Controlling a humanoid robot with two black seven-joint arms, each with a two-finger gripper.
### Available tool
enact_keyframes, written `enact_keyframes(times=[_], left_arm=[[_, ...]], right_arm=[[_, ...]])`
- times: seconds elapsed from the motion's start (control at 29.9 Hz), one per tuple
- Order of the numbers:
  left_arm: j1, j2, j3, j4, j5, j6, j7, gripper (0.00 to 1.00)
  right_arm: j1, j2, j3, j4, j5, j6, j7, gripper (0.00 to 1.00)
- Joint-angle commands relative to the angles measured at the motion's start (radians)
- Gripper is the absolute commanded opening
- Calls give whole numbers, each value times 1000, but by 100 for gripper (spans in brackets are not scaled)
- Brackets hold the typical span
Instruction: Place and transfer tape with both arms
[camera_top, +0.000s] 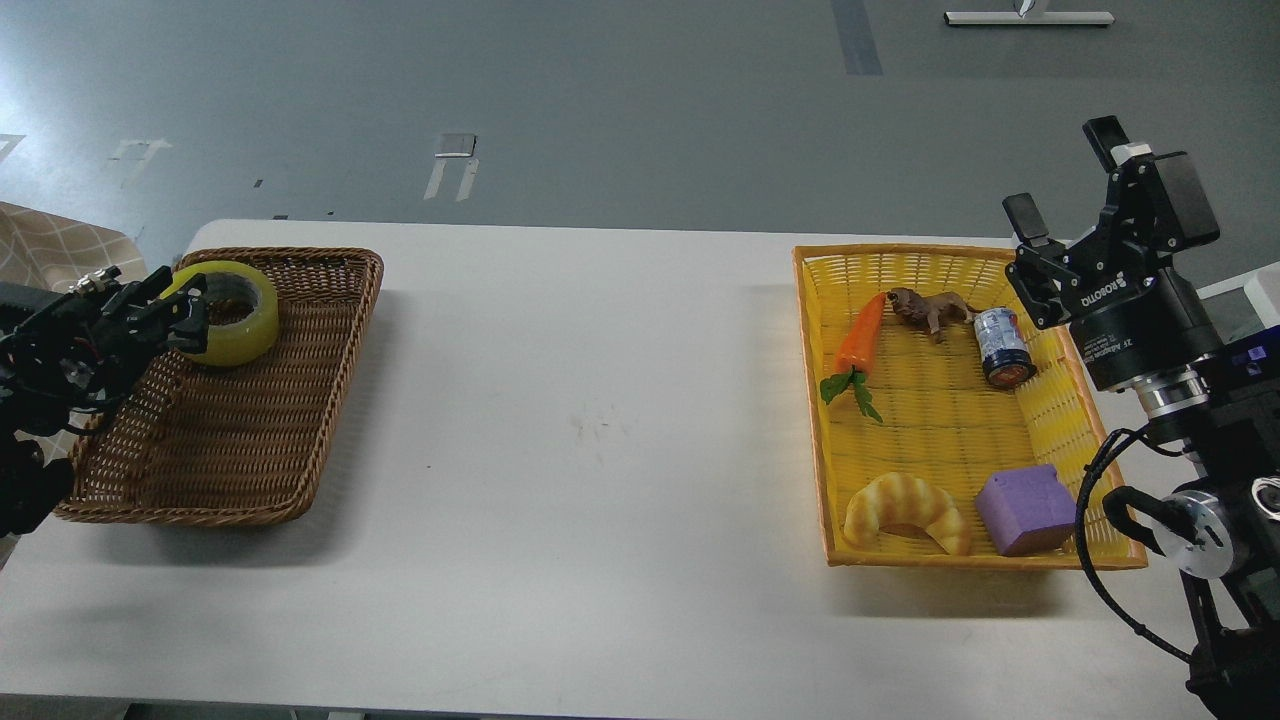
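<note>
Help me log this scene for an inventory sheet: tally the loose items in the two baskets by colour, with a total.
Yellow: 2, tape in the brown wicker basket, croissant in the yellow basket
Orange: 1, carrot
Brown: 1, lion figure
Blue: 1, can
Purple: 1, block
Total: 6

1. The translucent yellow packing tape roll (228, 313) at the left jaws looks glossy, its inner core dull grey-white like cardboard.
2. The brown woven wicker tray (245, 440) under those jaws is rough and matt.
3. The yellow plastic lattice basket (940, 440) beside the right jaws has a slight sheen.
4. The white flat surface (600, 420) between them is smooth and matt, faintly scuffed.
5. The purple cube (1026, 510) looks matt, like foam.
6. The right arm's black cylindrical wrist (1140, 335) is satin, with a bright metal ring below.
</note>
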Motion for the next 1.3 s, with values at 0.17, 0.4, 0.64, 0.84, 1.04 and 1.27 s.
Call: enact_keyframes(times=[0.17, 0.4, 0.64, 0.84, 1.04, 1.27], left_arm=[[-25, 0, -4, 2, -153, -1, 0, 95], [-128, -3, -3, 2, -263, -30, 0, 97], [-318, -62, -24, 1, -387, -382, 0, 97], [-456, -107, -29, 1, -756, -789, 0, 97], [-508, -194, -46, -28, -837, -924, 0, 98], [-508, -228, -170, -249, -836, -929, 0, 98]], right_arm=[[-2, 2, 0, -2, 0, 0, 0, 99], [-2, 2, 0, -6, 1, 0, 0, 99], [8, 2, 1, -5, 0, 0, 0, 99], [11, 2, 3, 1, 0, 0, 0, 99], [49, 5, 3, 1, 0, 0, -5, 99], [93, 16, -3, 0, 0, -2, -14, 99]])
